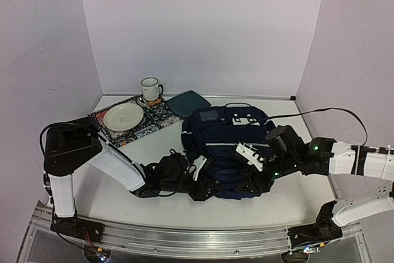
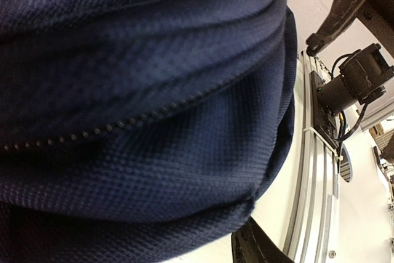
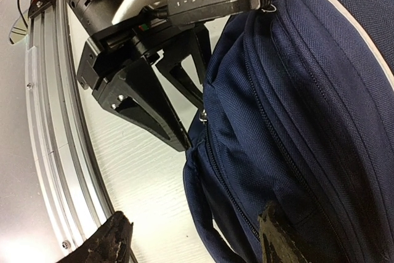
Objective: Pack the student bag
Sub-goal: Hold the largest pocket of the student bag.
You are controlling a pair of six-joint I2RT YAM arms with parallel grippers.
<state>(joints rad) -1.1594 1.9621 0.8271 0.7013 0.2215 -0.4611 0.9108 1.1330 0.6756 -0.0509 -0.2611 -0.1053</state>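
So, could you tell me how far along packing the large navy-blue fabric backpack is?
Early, apparently. Done: nothing visible; the backpack lies with its zips seemingly shut. In hand: left gripper and right gripper, both open, sit at its near edge. Left: opening it and loading.

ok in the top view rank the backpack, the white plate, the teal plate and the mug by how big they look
1. student bag, by far the largest
2. teal square plate and white plate: they look about alike, so no ranking between them
3. mug, smallest
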